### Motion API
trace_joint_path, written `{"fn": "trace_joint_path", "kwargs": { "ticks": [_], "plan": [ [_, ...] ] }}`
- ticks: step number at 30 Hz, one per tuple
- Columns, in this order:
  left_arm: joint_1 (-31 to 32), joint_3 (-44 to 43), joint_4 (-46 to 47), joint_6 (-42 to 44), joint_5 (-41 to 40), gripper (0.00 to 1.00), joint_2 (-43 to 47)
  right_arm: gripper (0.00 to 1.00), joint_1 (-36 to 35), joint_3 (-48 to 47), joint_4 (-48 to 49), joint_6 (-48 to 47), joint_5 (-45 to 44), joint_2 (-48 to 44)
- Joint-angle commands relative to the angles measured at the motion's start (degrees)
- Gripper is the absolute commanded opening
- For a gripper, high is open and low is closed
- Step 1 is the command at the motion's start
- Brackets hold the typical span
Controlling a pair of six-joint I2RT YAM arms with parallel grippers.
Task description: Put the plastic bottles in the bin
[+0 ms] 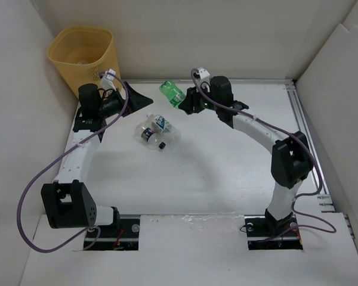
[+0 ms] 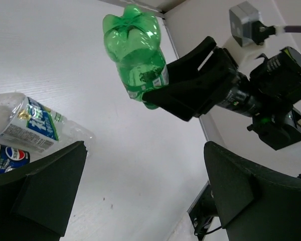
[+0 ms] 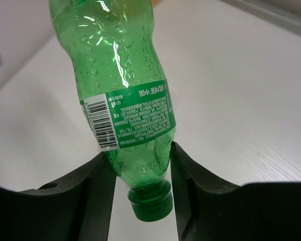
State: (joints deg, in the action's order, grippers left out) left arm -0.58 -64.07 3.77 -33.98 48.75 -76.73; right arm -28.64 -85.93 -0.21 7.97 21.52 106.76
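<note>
Top external: You have the green bottle (image 1: 172, 93) at the far side of the surface (image 1: 215, 179), between the two arms. The bin (image 1: 68, 74) stands in the far left corner, beyond the left arm (image 1: 77, 158).

Right wrist: Your right tool (image 3: 140, 165) is clamped on that bottle low on its shoulder, just above the cap end, with the long body sticking out ahead. That is a tapered, slick spot, so I judge it could squirt out or swing if you move fast.

Top external: Your left tool (image 1: 134, 95) is spread wide and holds nothing; it sits just beside the bottle's base. If you mean a handover, closing it on that rounded base could knock the bottle out of the right grip before the left has a hold. If you carry straight to the bin instead, the left arm lies across your path and the two could clash.

Right wrist: Watch the drop too. The bottle is tilted over, not upright, so a release short of the opening would likely let it hit the rim and bounce back.

Top external: Two clear bottles (image 1: 157, 132) lie touching each other on the surface, near the left tool; a low sweep could scatter them.

Right wrist: And the bin's contents?

Top external: You get only a pale patch at its bottom from here; I cannot tell you whether that is a bottle.
</note>
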Motion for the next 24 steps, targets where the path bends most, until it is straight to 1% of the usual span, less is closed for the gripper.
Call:
{"fn": "trace_joint_path", "kwargs": {
  "ticks": [1,2,5,7,10,11,13,14,15,16,17,18,19,20,21,23,24],
  "plan": [
    [-0.12,0.87,6.86,-1.79,4.6,1.0,1.14,0.0,-4.66,0.24,8.81,4.77,5.19,-2.78],
    [-0.12,0.88,7.47,-1.79,5.21,1.0,1.14,0.0,-5.62,0.24,8.82,4.78,5.2,-2.79],
    [-0.12,0.88,8.01,-1.79,5.21,1.0,1.14,0.0,-8.88,-0.99,12.94,7.85,6.69,-3.31],
    [-0.12,1.41,8.62,-2.32,5.21,1.0,1.14,0.0,-10.81,-2.74,12.95,8.46,6.69,-3.31],
    [-0.12,1.93,9.33,-2.32,4.69,1.0,1.14,0.0,-12.13,-3.37,14.96,11.0,8.79,-3.31],
    [-0.12,1.93,9.33,-2.32,4.69,1.0,1.14,0.0,-12.83,-3.37,17.41,11.54,9.41,-3.31],
    [-0.12,1.93,9.33,-2.32,4.69,1.0,1.14,0.0,-13.54,-3.37,17.96,12.07,9.42,-3.31],
    [-0.12,1.93,9.33,-2.32,4.69,0.95,0.62,0.0,-14.07,-3.37,17.96,12.07,9.42,-3.31],
    [-0.12,1.93,9.33,-2.32,5.47,0.87,0.62,0.0,-14.07,-3.89,17.96,12.07,9.42,-3.84],
    [-0.12,1.93,9.85,-2.32,6.17,0.75,0.62,0.0,-14.07,-3.89,17.96,12.07,8.9,-3.84],
    [-0.12,1.93,9.85,-3.02,6.18,0.55,0.62,0.01,-14.07,-3.89,17.96,12.07,8.89,-3.84],
    [-0.12,1.93,9.85,-3.03,6.18,0.31,0.62,0.05,-14.07,-4.42,17.96,12.07,8.89,-3.84],
    [-0.12,1.33,9.85,-3.03,6.18,0.05,0.62,0.13,-14.07,-4.42,17.44,12.07,8.89,-3.84],
    [-0.12,1.32,10.37,-3.03,6.18,0.01,0.62,0.52,-13.55,-4.42,17.43,12.07,8.37,-3.84],
    [-0.12,1.32,10.38,-3.72,6.18,0.01,0.62,0.65,-12.85,-4.42,16.91,12.07,8.36,-3.84],
    [-0.12,0.8,13.09,-5.22,4.61,0.0,1.14,0.77,-11.79,-2.85,16.03,12.07,8.36,-3.84],
    [-0.12,0.18,13.1,-5.22,3.21,0.0,1.84,0.78,-10.39,-1.79,15.33,11.46,7.67,-4.88]
  ]
}}
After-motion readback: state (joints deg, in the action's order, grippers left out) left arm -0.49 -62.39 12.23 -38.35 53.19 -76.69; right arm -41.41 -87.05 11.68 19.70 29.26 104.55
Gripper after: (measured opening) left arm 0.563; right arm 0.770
